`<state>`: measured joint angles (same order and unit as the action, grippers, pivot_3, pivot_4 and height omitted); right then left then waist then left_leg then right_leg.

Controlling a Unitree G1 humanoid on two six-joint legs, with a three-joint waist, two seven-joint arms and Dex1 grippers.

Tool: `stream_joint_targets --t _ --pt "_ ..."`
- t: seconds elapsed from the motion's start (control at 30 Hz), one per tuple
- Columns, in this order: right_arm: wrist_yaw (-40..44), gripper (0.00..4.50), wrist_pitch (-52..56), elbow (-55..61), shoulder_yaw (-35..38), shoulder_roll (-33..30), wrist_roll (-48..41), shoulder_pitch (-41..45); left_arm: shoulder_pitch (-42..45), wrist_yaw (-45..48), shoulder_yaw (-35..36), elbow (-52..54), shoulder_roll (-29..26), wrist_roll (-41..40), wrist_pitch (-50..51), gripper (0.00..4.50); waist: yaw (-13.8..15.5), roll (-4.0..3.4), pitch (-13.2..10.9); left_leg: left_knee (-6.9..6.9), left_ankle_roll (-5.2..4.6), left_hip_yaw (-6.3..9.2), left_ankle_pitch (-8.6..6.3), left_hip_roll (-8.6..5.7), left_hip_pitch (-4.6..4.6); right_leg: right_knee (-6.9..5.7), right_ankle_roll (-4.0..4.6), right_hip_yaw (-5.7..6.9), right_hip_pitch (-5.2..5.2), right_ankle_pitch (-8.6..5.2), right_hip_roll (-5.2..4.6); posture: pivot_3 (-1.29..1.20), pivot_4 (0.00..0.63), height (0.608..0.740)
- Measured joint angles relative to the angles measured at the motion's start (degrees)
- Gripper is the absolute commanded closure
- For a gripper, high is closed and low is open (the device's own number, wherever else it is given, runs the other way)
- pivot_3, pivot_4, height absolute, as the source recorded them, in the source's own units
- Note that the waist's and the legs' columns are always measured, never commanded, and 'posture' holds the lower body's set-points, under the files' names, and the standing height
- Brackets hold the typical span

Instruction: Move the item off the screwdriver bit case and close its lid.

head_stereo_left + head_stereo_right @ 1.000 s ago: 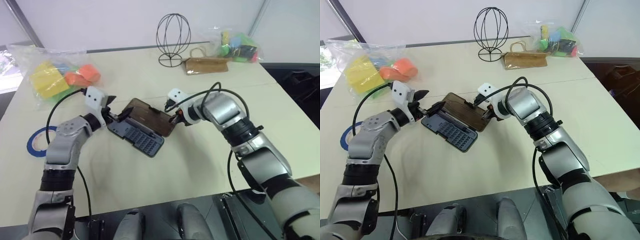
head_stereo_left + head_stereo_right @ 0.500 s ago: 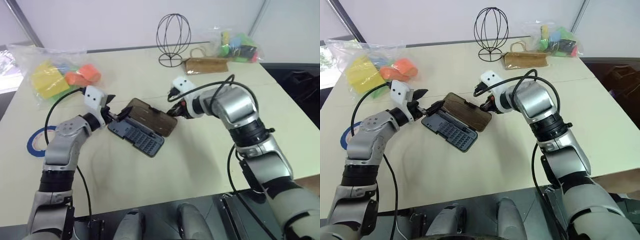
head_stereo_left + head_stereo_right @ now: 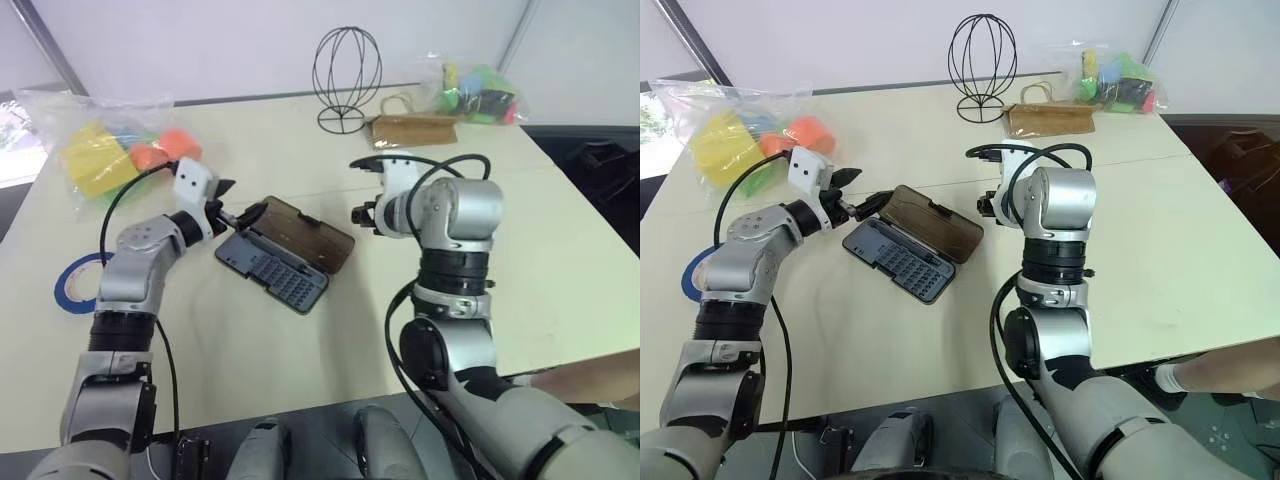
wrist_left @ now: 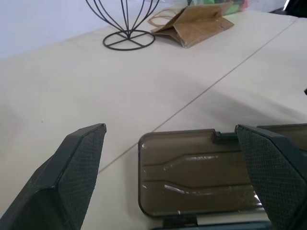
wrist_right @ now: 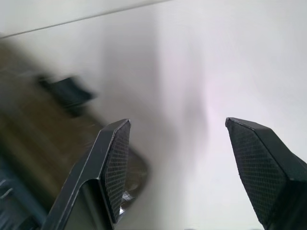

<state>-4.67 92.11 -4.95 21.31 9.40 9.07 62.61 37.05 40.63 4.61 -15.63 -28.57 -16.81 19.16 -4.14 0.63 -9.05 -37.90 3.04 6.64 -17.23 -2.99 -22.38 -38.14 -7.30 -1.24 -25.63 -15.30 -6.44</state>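
Observation:
The screwdriver bit case point(image 3: 272, 270) lies open mid-table, its rows of bits showing. Its smoky-brown lid point(image 3: 308, 235) is folded back flat on the table behind the base, and it also appears in the left wrist view as the lid point(image 4: 201, 177). The item, a blue tape ring point(image 3: 74, 284), rests on the table far to the left, clear of the case. My left gripper point(image 3: 240, 201) hovers open at the case's far left corner, holding nothing. My right gripper point(image 3: 363, 215) is open just right of the lid, apart from it, with its fingers point(image 5: 114, 163) spread wide.
At the back stand a black wire head-shaped stand point(image 3: 345, 80) and a brown pouch point(image 3: 412, 130). Bags of colourful blocks sit at the back left point(image 3: 110, 155) and back right point(image 3: 480, 95). Part of a person point(image 3: 1195, 375) shows at the lower right, below the table edge.
My right gripper opened, let go of the lid's right edge, rolled its wrist and drew back to the right. The left gripper edged forward slightly. The lid still lies open.

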Motion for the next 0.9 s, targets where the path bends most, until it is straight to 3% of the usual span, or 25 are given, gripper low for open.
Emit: stream_joint_targets --t 0.17,0.47,0.63,0.73,0.9 --pt "-2.5 1.23 0.0 -0.3 2.5 2.2 2.6 2.0 1.2 1.0 -1.3 -2.3 0.6 0.5 -1.0 0.0 0.1 0.0 0.0 -0.02 0.03 0.0 0.02 -0.24 -0.01 -0.02 -0.01 -0.01 -0.02 0.0 -0.27 0.0 0.15 0.74" --pt "2.0 1.23 0.0 -0.4 1.0 2.0 2.6 2.1 1.3 1.1 -1.4 -2.8 0.7 1.3 -2.1 0.0 -0.1 0.0 0.0 -0.02 0.03 -0.01 0.02 -0.25 -0.01 -0.02 -0.01 0.0 0.0 0.01 -0.3 0.0 0.15 0.74" --pt "9.2 1.23 0.0 -4.2 -5.4 -2.1 -0.6 2.1 1.2 1.1 -1.4 -2.8 1.1 1.3 -2.2 0.0 -0.1 0.0 0.0 -0.02 0.03 -0.01 0.02 -0.26 -0.01 -0.02 -0.02 0.0 0.02 0.01 -0.3 0.0 0.15 0.74" --pt "14.1 1.23 0.0 -12.2 -12.5 -10.3 -10.4 3.4 1.2 1.1 -1.4 -2.8 1.1 1.3 -2.2 0.0 0.0 0.0 0.0 -0.07 0.03 0.02 0.02 -0.28 -0.01 0.02 -0.02 0.02 0.09 0.01 -0.32 0.0 0.15 0.74" --pt "11.3 1.23 0.0 -27.0 -29.3 -25.8 -39.6 13.7 0.8 0.9 -1.3 -2.7 1.2 1.3 -2.3 0.0 -0.3 0.0 0.0 -0.04 0.03 0.02 0.02 -0.26 -0.01 0.08 -0.02 0.12 0.08 0.01 -0.35 0.0 0.15 0.74"
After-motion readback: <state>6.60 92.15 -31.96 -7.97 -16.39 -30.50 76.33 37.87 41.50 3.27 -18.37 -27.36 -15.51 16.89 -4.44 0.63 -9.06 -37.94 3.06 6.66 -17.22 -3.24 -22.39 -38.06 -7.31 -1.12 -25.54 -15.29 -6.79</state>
